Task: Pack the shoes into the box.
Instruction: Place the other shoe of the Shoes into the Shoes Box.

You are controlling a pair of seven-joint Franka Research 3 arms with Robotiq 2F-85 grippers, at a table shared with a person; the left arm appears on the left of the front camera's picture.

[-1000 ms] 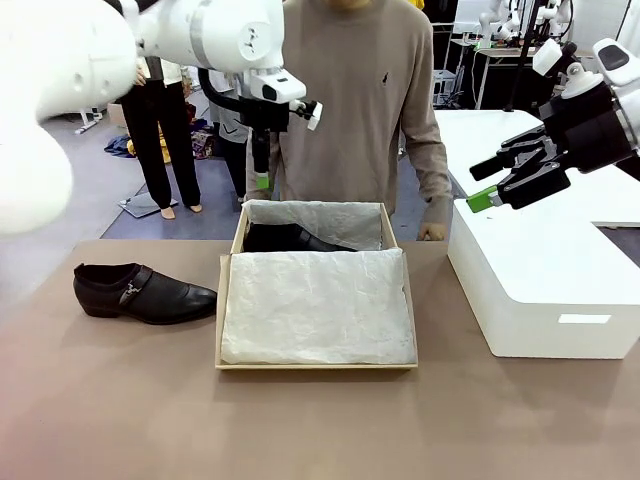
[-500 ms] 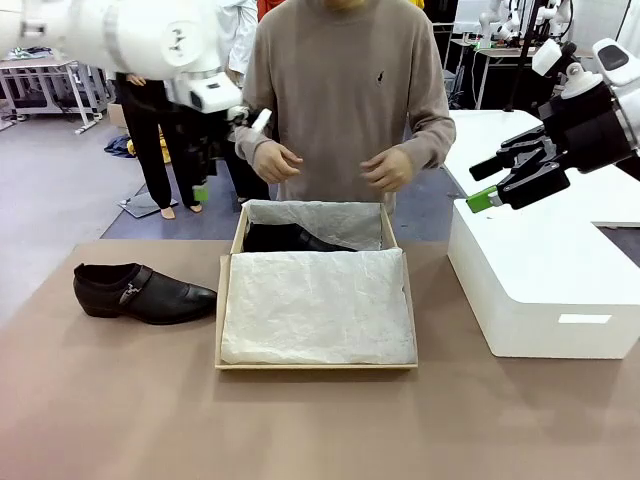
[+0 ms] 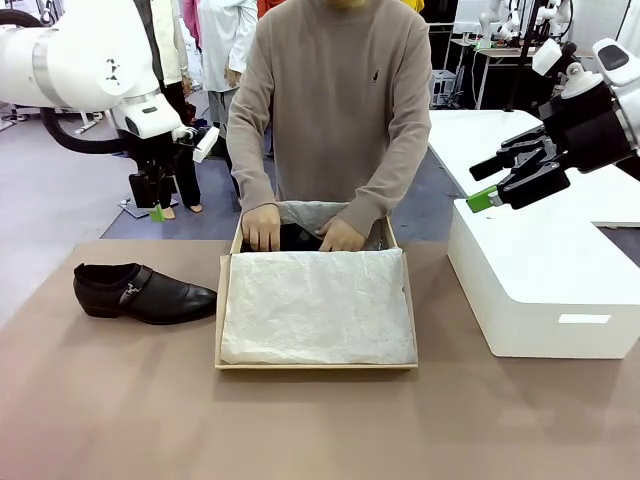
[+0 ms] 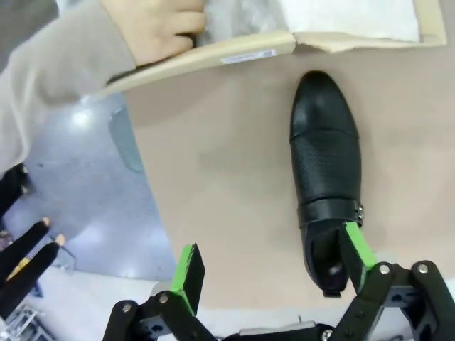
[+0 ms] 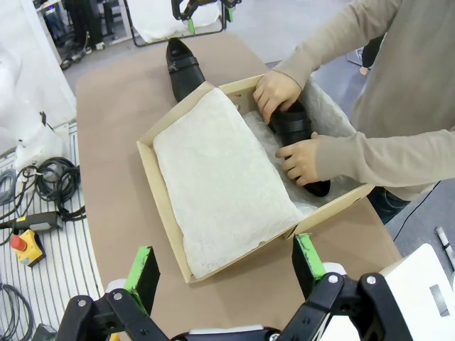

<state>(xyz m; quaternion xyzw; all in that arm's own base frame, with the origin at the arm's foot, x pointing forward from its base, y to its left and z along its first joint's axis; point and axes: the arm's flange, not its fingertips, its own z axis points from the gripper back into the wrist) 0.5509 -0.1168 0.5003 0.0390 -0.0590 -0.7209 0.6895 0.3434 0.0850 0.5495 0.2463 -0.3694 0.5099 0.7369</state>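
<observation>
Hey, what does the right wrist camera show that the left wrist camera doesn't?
Right wrist view: the second shoe lying inside the box, both of the person's hands on it. Left wrist view: the buckle on the loose shoe. Both: the box, the loose shoe, one hand at the box edge.

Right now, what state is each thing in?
Box, open, lined with tissue paper.
Boxed shoe, lying at the far end, gripped by the person's hands.
Loose shoe, upright on its sole, left of the box, untouched.
Left pincer, open, empty.
Right pincer, open, empty.
</observation>
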